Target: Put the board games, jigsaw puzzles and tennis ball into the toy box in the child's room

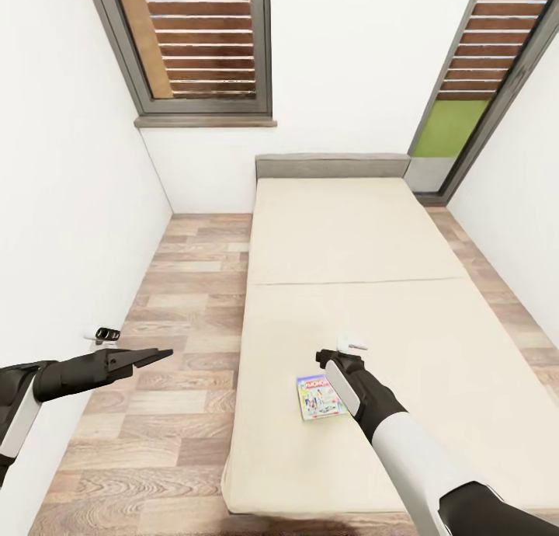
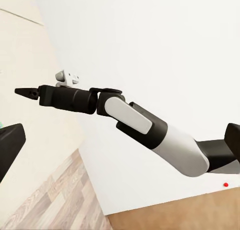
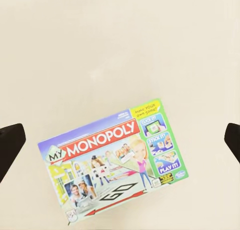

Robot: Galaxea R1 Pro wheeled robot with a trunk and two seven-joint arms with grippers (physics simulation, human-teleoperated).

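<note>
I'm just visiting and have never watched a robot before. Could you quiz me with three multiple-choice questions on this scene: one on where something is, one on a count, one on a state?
1. Where does the Monopoly box lie?
A. on the wood floor
B. on the bed, near its foot end
C. on the window sill

2. How many board games lie on the bed?
A. one
B. two
C. three

3. How is the right pincer?
A. shut on the box
B. open, above the box, holding nothing
C. resting on the floor

Answers:
1 B: the head view shows it flat on the cream mattress.
2 A: no other box is on the mattress.
3 B: in the right wrist view both dark fingertips stand wide apart with the box between them, untouched.
</note>
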